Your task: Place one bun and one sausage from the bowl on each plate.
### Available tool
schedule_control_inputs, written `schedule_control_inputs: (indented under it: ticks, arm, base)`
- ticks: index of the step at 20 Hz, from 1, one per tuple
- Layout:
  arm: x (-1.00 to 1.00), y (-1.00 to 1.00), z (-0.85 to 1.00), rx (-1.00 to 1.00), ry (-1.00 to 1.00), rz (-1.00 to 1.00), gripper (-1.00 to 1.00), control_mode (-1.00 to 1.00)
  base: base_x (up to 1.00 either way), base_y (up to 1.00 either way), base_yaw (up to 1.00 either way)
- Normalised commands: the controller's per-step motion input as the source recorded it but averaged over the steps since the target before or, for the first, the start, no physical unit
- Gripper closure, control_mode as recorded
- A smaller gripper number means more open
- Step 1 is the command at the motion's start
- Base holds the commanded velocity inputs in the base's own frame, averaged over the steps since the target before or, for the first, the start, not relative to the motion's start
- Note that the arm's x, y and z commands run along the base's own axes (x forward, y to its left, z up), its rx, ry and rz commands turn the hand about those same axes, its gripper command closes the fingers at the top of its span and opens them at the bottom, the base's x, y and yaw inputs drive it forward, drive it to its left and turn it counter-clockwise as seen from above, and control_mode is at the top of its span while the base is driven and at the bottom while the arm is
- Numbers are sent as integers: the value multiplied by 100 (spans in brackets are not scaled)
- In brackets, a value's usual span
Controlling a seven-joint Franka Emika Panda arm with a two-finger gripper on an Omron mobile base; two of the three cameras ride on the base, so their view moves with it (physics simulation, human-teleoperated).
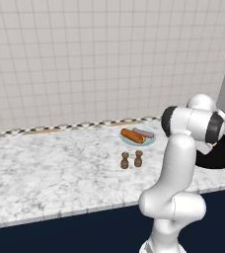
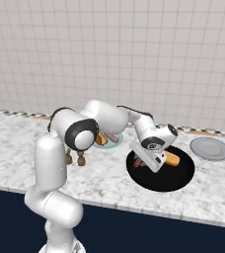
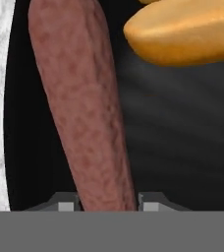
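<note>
The tool (image 2: 145,164) is lowered into the black bowl (image 2: 183,179), which sits on the marble bench (image 1: 50,173) between the 2 plates. In the hand view the sausage (image 3: 84,108) runs lengthwise between the 2 fingertips (image 3: 65,203), which stand just wider than the sausage on either side of its near end; whether they already press on it cannot be told. A bun (image 3: 187,32) lies in the bowl just beside the sausage, apart from it.

The blue plate (image 1: 151,140) already carries 1 bun and 1 sausage; the grey plate (image 2: 210,148) lies bare beyond the bowl.

Handling, as a judgement: the sausage looks light, fairly firm and bumpy-skinned, round enough to roll. A hold across its middle would balance better than one at the end.

2 small brown shakers (image 1: 131,159) stand near the blue plate, away from the likely path to the grey plate. The bun and the bowl's rim are the nearest obstacles.
</note>
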Motion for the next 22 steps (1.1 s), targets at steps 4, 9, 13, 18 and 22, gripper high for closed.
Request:
schedule_control_inputs:
  ticks: [4,9,13,18,22]
  arm:
    - [-19,-6,21,0,-1,0,100,-100]
    - [-31,-14,81,-9,0,1,100,-100]
    - [-66,11,79,-32,0,19,100,-100]
    - [-68,91,98,-47,-4,22,100,-100]
    - [-76,100,74,-46,2,28,100,-100]
  base:
    - [0,0,0]
    - [0,0,0]
    - [0,0,0]
    - [0,0,0]
    - [0,0,0]
